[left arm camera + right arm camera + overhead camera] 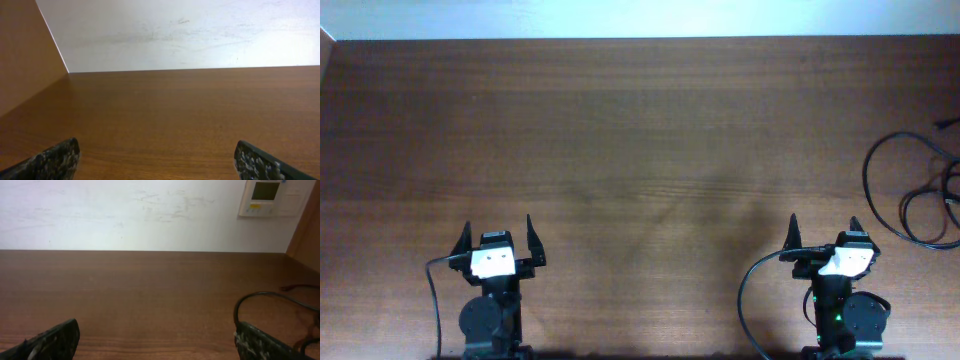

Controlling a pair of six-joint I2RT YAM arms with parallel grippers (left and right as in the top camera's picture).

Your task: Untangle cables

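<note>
resting at the near edge of the wooden table (pixel 640 120), the two arms sit well apart from each other; the left gripper (pixel 498 228) has its jaws spread wide with nothing between them, and its fingertips (pixel 52 159) frame only bare wood in the left wrist view; the right gripper (pixel 824 224) is likewise spread wide and holds nothing; the cables (pixel 866 178) lie in loose black loops at the table's right edge, ahead and to the right of the right gripper, touching neither arm; in the right wrist view one loop (pixel 265 293) arcs over the wood just beyond the right-hand finger; a white wall panel (pixel 270 197) with a small screen hangs on the pale wall behind.
</note>
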